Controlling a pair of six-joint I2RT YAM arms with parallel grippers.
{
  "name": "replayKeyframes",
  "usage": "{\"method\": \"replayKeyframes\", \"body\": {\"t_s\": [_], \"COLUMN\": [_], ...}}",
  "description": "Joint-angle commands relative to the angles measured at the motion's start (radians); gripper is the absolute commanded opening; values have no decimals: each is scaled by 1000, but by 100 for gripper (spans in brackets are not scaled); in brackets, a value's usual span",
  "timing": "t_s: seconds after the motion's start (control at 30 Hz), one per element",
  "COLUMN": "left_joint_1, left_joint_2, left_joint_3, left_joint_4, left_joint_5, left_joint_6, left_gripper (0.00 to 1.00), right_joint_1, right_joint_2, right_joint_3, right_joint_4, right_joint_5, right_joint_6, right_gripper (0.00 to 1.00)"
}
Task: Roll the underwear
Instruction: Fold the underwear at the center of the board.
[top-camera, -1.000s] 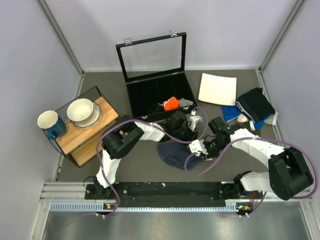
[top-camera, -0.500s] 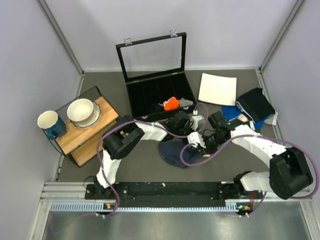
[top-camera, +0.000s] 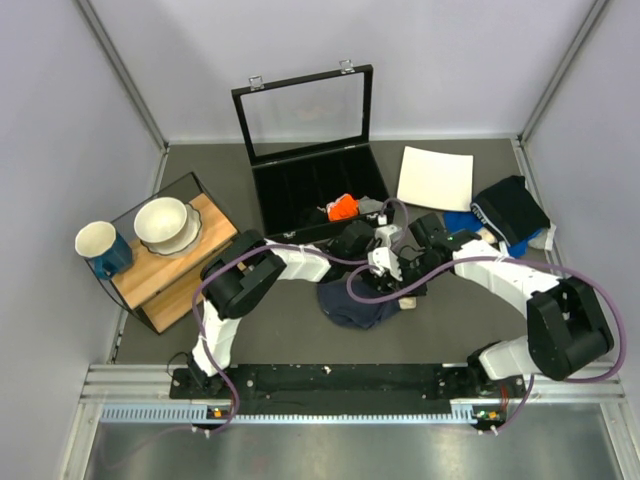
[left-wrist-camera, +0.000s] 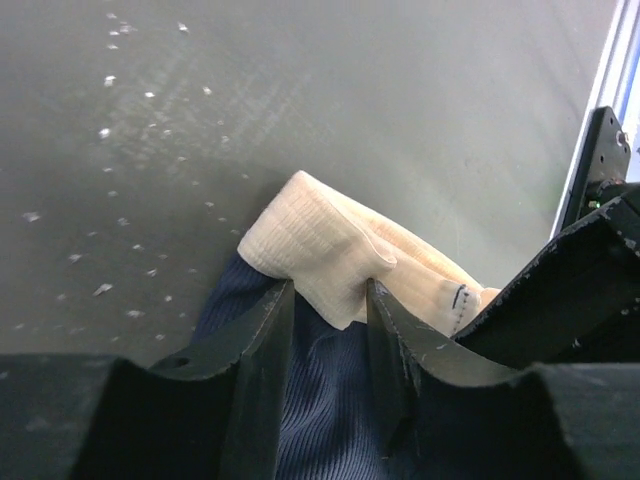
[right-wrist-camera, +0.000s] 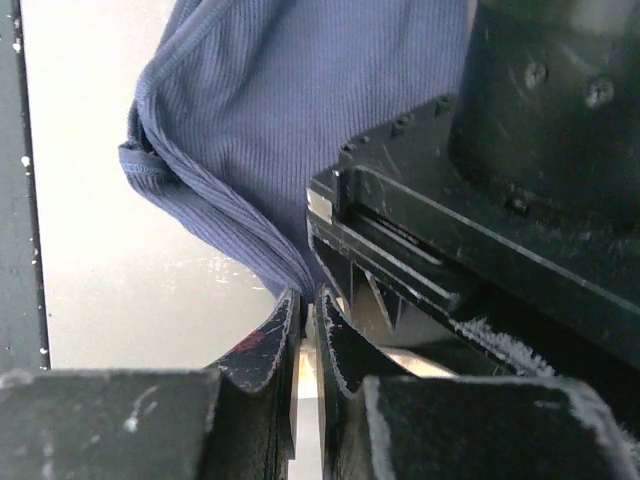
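Note:
The underwear, dark navy with a pale beige waistband, lies bunched on the grey table in front of the black case. My left gripper is partly open around a fold of the beige waistband, with navy fabric between its fingers. My right gripper sits right beside it, its jaws pinched on the navy edge of the underwear. The left gripper's black body fills the right of the right wrist view. Both grippers crowd over the underwear's upper right part.
An open black case with a glass lid stands behind, holding a small orange cloth and a grey one. A white square plate and a clothes pile are at right. A wooden board with bowl and mug is at left.
The right gripper has moved back a little toward the case, drawing the underwear's upper edge with it. The cloth has bunched and shifted slightly.

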Motion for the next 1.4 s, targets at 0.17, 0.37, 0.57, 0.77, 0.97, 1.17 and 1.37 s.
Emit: {"method": "replayKeyframes", "body": {"t_s": [0.17, 0.37, 0.57, 0.77, 0.97, 1.17, 1.37], "left_joint_1": [61, 90, 91, 91, 93, 93, 102], "left_joint_2": [-146, -226, -275, -264, -234, -235, -293], "left_joint_3": [-75, -119, -176, -260, -304, -330, -362], "left_joint_4": [51, 30, -12, -21, -18, -7, 22], "left_joint_5": [-98, -95, -90, -77, -89, -123, -179], "left_joint_6": [-43, -12, 34, 67, 75, 71, 52], "left_gripper": [48, 49, 49, 45, 45, 44, 46], "right_joint_1": [-24, -31, -35, -41, -45, -54, -65], "right_joint_2": [6, 9, 25, 58, 111, 172, 249], "right_joint_3": [35, 38, 55, 81, 119, 159, 179], "right_joint_4": [78, 84, 92, 104, 130, 156, 170], "right_joint_5": [12, 0, -8, 3, 31, 70, 83], "right_joint_6": [64, 74, 91, 124, 173, 242, 271], "right_gripper": [0, 0, 0, 0, 0, 0, 0]}}
